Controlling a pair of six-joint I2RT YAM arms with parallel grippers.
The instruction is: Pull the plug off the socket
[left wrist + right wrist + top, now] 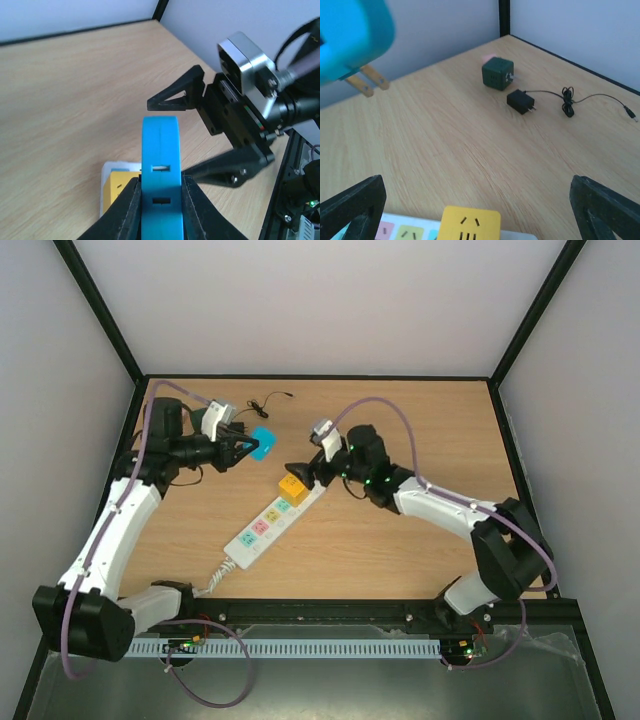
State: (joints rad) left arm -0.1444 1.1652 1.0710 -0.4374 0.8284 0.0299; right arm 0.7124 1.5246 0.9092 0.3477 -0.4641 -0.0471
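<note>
The socket is a long white power strip [262,527] with pastel outlet faces, lying diagonally mid-table. A yellow cube plug [292,487] sits in its far end. My left gripper [240,448] is shut on a blue plug [262,443] and holds it above the table, clear of the strip. In the left wrist view the blue plug [160,170] is clamped between both fingers [131,205]. In the right wrist view its brass prongs are bare [367,80]. My right gripper [303,475] is open and empty, its jaws spread wide over the yellow cube [470,222].
A dark green cube adapter [497,73], a black adapter [521,101] and its thin black cable [268,400] lie at the back left. The strip's coiled white cord [205,585] runs to the near edge. Black frame posts edge the table.
</note>
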